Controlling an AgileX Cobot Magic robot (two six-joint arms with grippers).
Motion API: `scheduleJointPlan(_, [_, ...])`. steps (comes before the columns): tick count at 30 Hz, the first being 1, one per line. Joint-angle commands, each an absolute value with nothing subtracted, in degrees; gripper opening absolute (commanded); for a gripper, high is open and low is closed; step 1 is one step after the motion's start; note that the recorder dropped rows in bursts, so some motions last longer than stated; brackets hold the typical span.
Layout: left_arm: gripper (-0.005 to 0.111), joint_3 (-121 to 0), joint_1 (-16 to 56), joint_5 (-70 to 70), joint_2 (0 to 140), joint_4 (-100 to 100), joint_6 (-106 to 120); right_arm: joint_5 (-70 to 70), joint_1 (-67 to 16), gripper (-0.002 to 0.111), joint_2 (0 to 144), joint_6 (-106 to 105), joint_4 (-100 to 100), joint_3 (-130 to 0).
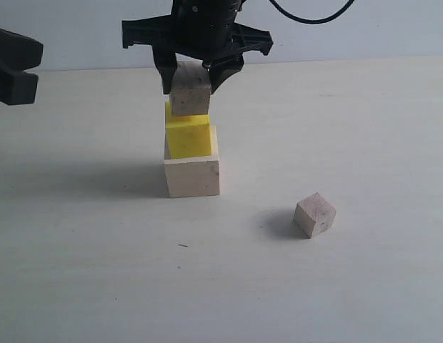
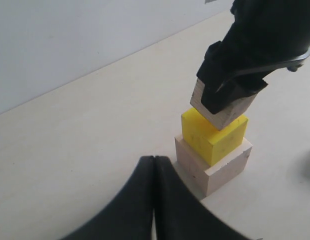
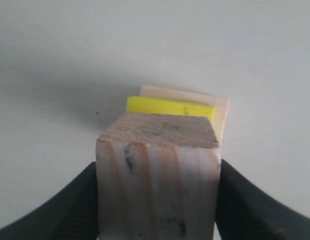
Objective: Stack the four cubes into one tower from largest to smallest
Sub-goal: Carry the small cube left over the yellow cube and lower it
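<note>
The large pale wooden cube (image 1: 192,176) stands on the table with the yellow cube (image 1: 187,136) on top of it. My right gripper (image 1: 191,84) is shut on a small bare wooden cube (image 1: 190,90) and holds it on or just above the yellow cube; I cannot tell if they touch. The right wrist view shows this small cube (image 3: 158,175) between the black fingers (image 3: 247,205), with the yellow cube (image 3: 170,106) and pale cube (image 3: 220,107) below. The other small cube (image 1: 314,215) lies tilted on the table to the right. My left gripper (image 2: 154,162), empty and shut, hangs left of the stack.
A pale wall (image 1: 393,28) runs behind the white table (image 1: 100,271). The left arm's black gripper (image 1: 13,68) sits at the far left edge of the exterior view. A cable (image 1: 314,14) loops above the right arm.
</note>
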State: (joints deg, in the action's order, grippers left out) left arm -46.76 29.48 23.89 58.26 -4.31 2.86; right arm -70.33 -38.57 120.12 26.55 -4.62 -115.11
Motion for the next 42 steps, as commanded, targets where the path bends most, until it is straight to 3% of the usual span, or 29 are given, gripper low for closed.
scheduleJointPlan(1, [0.000, -46.6, 29.8, 23.3, 58.1, -4.0, 2.6, -70.0, -38.7, 0.000, 120.0, 25.9, -4.3, -114.9])
scheduleJointPlan(33, [0.000, -46.6, 29.8, 23.3, 58.1, -4.0, 2.6, -70.0, -38.7, 0.001, 121.1, 25.0, -4.0, -115.0])
scheduleJointPlan(36, [0.000, -46.6, 29.8, 23.3, 58.1, -4.0, 2.6, -70.0, -38.7, 0.013, 121.1, 25.0, -3.9, -115.0])
scheduleJointPlan(41, [0.000, -46.6, 29.8, 23.3, 58.1, -4.0, 2.6, -70.0, -38.7, 0.057, 121.1, 25.0, -3.9, -115.0])
scheduleJointPlan(42, [0.000, -46.6, 29.8, 23.3, 58.1, -4.0, 2.6, -70.0, -38.7, 0.060, 121.1, 25.0, -3.9, -115.0])
